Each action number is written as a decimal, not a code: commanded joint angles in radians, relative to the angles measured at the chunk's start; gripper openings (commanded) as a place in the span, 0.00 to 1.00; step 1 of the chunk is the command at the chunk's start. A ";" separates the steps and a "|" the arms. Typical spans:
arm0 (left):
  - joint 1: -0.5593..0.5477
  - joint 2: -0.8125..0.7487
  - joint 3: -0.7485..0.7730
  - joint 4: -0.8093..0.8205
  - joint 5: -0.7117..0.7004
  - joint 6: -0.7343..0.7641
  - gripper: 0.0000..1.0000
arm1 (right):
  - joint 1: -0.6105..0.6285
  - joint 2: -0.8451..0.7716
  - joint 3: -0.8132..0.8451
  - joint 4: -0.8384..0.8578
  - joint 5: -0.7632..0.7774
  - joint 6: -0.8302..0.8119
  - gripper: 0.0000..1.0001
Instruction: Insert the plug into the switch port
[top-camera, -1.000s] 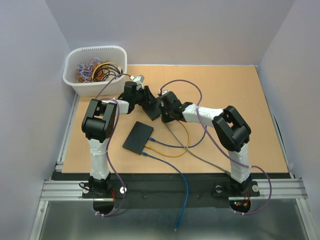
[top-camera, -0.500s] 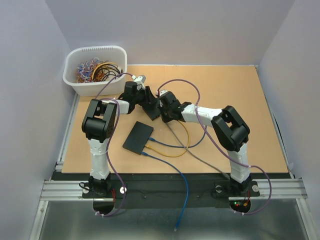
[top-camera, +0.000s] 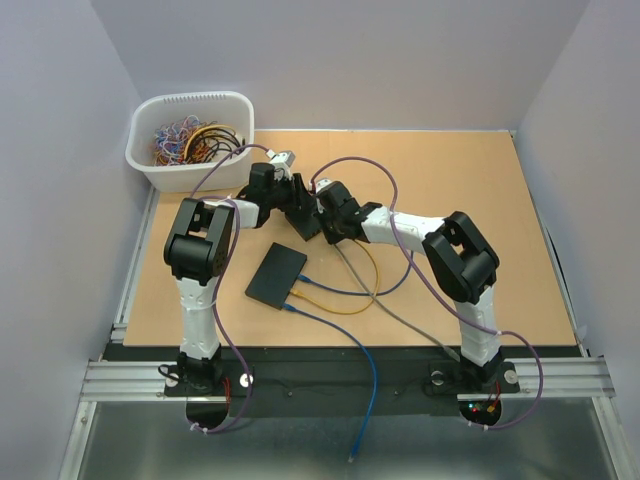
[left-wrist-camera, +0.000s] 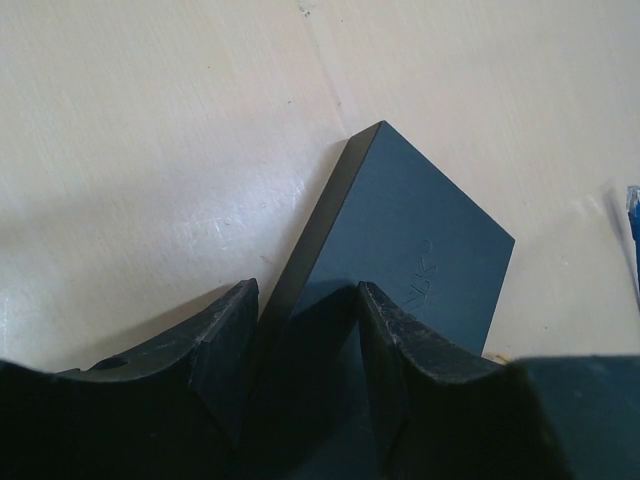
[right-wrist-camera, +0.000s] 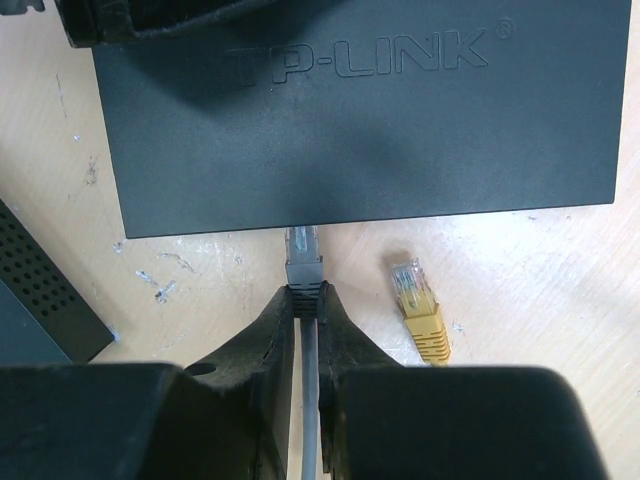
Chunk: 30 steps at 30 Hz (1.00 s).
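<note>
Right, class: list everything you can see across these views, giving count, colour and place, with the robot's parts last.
TP-LINK switch: one, black, centre, between the tools.
second box: one, black, nearer the robot.
grey plug: one, grey, at the TP-LINK switch's edge.
yellow plug: one, yellow, loose beside the grey plug.
blue cables: two clear, blue, from the second box, one off the near edge.
basket: one, white, far left corner, holding mixed cables.
left tool: one, black, closed on the TP-LINK switch.
right tool: one, black, closed on the grey plug's rear.
</note>
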 joint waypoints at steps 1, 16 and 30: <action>-0.049 0.025 -0.018 -0.124 0.086 0.029 0.53 | -0.006 -0.007 0.073 0.136 0.050 -0.023 0.00; -0.068 -0.020 -0.104 -0.151 0.150 0.047 0.53 | -0.006 -0.050 -0.019 0.256 0.049 -0.087 0.00; -0.157 -0.029 -0.172 -0.164 0.188 0.053 0.52 | -0.006 -0.116 -0.077 0.423 -0.100 -0.256 0.00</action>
